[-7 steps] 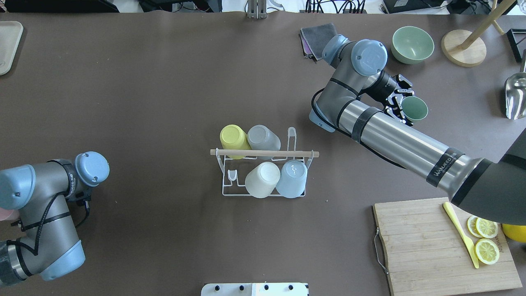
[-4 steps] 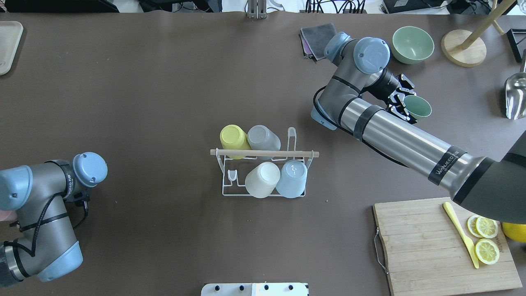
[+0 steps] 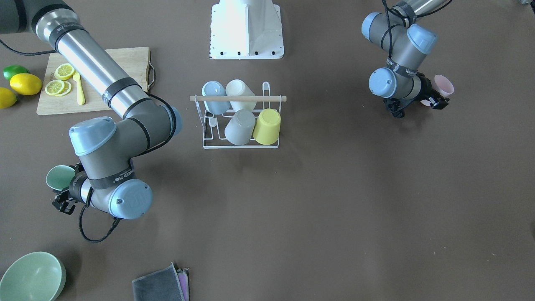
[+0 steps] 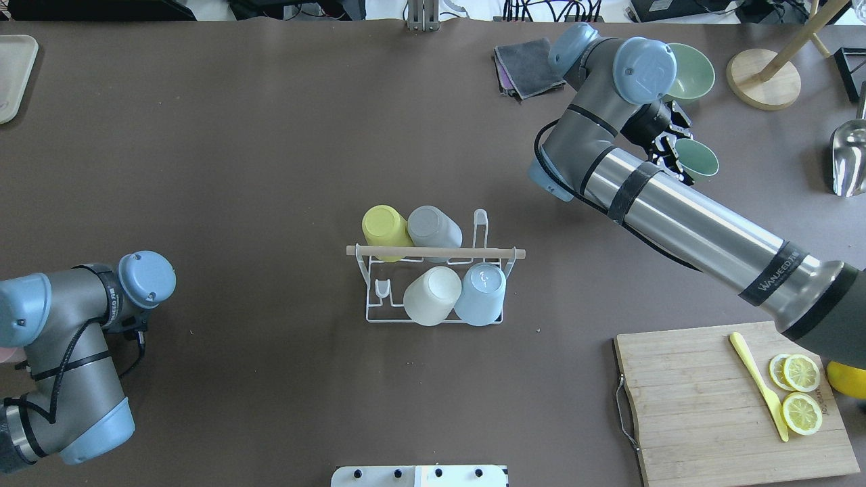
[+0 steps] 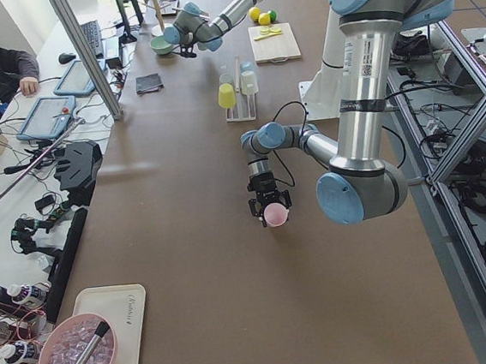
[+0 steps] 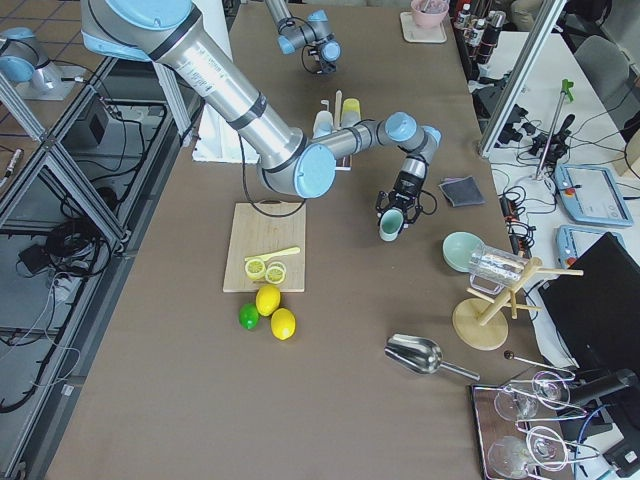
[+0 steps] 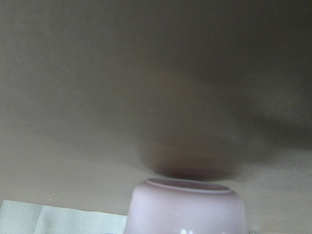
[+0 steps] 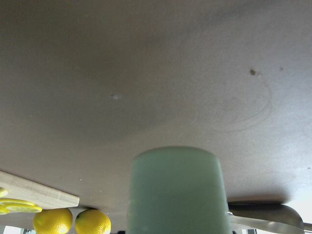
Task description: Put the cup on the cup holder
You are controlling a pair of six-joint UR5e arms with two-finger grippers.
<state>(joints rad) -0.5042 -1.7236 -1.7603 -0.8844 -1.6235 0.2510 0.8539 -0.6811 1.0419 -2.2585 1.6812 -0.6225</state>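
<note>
Right gripper clamps a green cup at 2 o'clock from the mid-table cup holder. Left gripper is closing on a pink cup. Advisable: invert squarely over the free prong, lowering gently.

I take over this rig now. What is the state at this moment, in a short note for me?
Right end effector: shut on green cup, beside the bowl, away from the rack.
Left end effector: closing on pink cup, also away from the rack.
Rack: mid-table, four cups on it, two prongs free.
Done: four cups placed. Left: green and pink cups onto free prongs.
</note>
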